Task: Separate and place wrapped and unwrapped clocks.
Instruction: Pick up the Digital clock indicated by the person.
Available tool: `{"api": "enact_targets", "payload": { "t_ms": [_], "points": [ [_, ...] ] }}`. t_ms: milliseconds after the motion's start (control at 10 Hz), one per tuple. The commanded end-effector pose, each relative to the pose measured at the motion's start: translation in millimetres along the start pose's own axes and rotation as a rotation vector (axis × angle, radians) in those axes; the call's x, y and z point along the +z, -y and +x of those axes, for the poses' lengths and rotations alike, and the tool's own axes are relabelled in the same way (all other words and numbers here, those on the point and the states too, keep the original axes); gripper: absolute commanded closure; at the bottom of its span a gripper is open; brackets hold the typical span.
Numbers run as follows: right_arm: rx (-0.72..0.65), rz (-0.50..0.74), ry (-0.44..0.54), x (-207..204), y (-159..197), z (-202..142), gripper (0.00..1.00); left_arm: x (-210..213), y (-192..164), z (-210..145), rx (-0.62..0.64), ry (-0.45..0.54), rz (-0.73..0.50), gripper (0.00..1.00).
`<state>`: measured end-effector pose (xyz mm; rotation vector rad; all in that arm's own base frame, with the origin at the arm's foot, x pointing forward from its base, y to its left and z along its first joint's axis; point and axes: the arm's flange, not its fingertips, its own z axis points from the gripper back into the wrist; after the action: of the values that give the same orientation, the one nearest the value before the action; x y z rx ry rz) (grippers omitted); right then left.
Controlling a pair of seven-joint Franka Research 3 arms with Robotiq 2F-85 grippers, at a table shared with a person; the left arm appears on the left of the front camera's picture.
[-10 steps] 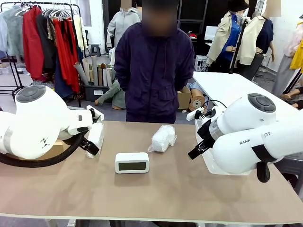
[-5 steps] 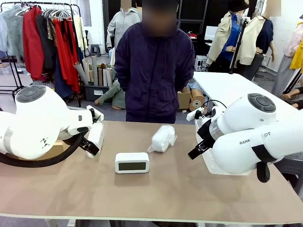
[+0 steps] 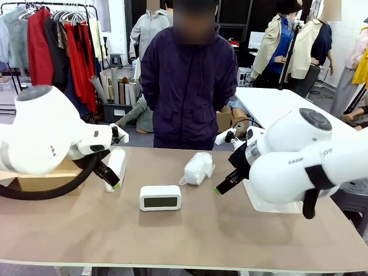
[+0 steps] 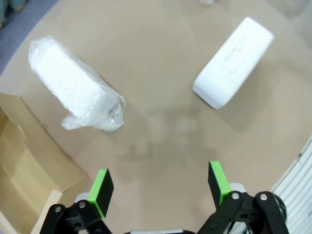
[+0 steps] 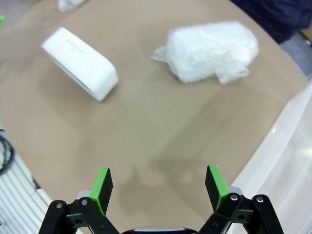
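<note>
The left tool (image 4: 158, 187) hangs released over bare counter (image 3: 190, 236), jaws wide and nothing between its green pads. The left bundle (image 4: 73, 85) lies on its side just ahead of it, near the cardboard box (image 4: 22, 161) at the counter's left edge. The clock (image 3: 160, 197) stands upright toward the middle, its dark display facing the robot.

The right tool (image 5: 158, 187) is also released and empty, poised over bare counter beside the white tray (image 5: 287, 141). The middle bundle (image 5: 209, 48) lies ahead of it, with the clock off to one side, apart from the bundle.

All 3 things rest loose on the counter in a rough row, so the sorting looks not yet begun. The box and the tray flank that row and are probably the 2 places to fill, though which takes wrapped and which takes bare I cannot tell. Each arm seems set over the bundle nearest its own side, which would spare either one a reach across the middle. The wide jaws suit the lumpy wrap, which should give under the pads. The person (image 3: 187, 86) stands at the far side, back from the counter, leaving the arms room.
</note>
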<state>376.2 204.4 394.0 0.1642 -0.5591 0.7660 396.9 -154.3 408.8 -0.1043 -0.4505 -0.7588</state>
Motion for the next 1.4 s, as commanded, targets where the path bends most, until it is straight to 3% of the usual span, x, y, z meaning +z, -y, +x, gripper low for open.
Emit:
{"api": "enact_targets", "payload": {
  "t_ms": [0,400,700,800,1200,1300],
  "points": [
    [0.054,0.098,0.013,21,38,5,0.0,23,-31,1,-0.048,0.035,-0.098,0.0],
    [0.146,0.233,0.117,47,85,17,0.0,44,-64,16,-0.23,0.255,-0.229,0.0],
    [0.133,0.244,0.167,42,109,20,0.0,47,-76,27,-0.267,0.282,-0.215,0.0],
    [0.148,0.216,0.137,62,90,15,0.0,59,-65,21,-0.252,0.259,-0.18,0.0],
    [0.151,0.206,0.125,59,93,16,0.0,57,-67,23,-0.262,0.25,-0.171,0.0],
    [0.256,0.261,0.141,60,102,27,0.0,64,-80,24,-0.362,0.272,-0.239,0.0]
  ]
}}
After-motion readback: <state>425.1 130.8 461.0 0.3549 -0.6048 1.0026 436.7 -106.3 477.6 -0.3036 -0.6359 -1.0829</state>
